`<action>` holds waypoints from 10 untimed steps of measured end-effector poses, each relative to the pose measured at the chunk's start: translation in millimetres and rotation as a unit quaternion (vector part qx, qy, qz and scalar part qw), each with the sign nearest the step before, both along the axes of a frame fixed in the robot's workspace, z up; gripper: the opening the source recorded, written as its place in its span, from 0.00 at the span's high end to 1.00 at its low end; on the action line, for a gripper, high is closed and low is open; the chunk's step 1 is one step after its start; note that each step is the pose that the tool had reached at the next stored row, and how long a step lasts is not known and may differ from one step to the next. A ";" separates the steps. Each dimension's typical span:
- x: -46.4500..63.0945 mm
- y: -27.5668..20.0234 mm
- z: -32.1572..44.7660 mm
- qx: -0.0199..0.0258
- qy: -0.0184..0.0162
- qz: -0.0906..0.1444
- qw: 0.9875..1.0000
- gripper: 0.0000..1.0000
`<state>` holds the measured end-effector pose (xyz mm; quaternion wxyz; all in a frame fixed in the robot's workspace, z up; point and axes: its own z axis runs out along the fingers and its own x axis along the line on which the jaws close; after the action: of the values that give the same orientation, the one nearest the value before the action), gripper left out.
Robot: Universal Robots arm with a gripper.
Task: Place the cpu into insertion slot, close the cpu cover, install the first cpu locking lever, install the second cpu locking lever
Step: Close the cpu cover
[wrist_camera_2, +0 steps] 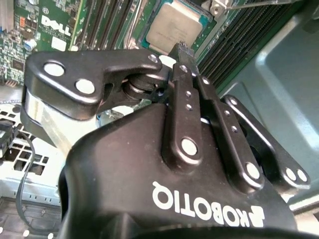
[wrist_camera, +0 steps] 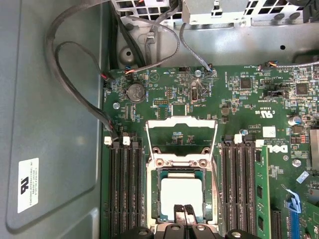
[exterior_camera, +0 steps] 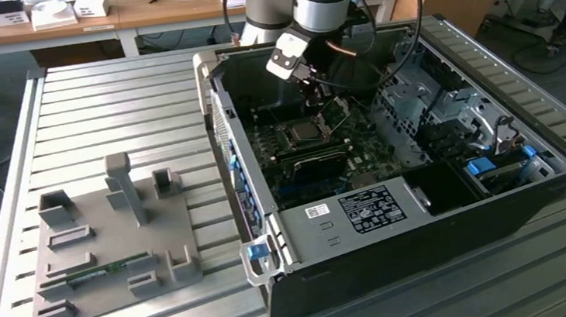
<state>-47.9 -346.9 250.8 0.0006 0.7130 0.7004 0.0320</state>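
Note:
The cpu (wrist_camera: 180, 191) lies flat in the insertion slot (wrist_camera: 158, 199) on the green motherboard, silver top up; it also shows in the second wrist view (wrist_camera_2: 174, 25) and the exterior view (exterior_camera: 307, 131). The cpu cover (wrist_camera: 182, 121) stands swung open behind the socket, with the board visible through its window. My gripper (wrist_camera: 183, 211) is shut, its tips pressed together just above the cpu's near edge, with nothing seen between them. The second wrist view shows the shut gripper (wrist_camera_2: 180, 50) pointing at the chip. In the exterior view the gripper (exterior_camera: 311, 100) reaches down into the open case.
Black memory slots (wrist_camera: 124, 189) flank the socket on both sides (wrist_camera: 241, 184). Cable bundles (wrist_camera: 65, 74) run along the grey case wall (wrist_camera: 50, 124). A power supply box (exterior_camera: 371, 208) and drive bays (exterior_camera: 445, 112) crowd the case. A grey fixture plate (exterior_camera: 114, 245) lies on the slatted table.

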 end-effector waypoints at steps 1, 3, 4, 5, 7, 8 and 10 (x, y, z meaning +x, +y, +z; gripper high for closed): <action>0.0 0.0 0.4 0.000 0.000 0.000 1.000 0.89; 0.0 0.0 1.7 0.000 0.000 0.000 1.000 0.89; 0.0 0.0 2.3 0.000 0.000 0.000 1.000 0.89; 0.0 0.0 2.7 0.000 0.000 0.000 1.000 0.89; 0.0 0.1 3.1 0.000 0.000 0.000 1.000 0.89; 0.0 0.0 3.1 0.000 0.000 0.000 1.000 0.89; 0.0 0.0 3.7 0.000 0.000 0.000 1.000 0.89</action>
<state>-47.9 -346.9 254.5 0.0006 0.7130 0.7005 0.0321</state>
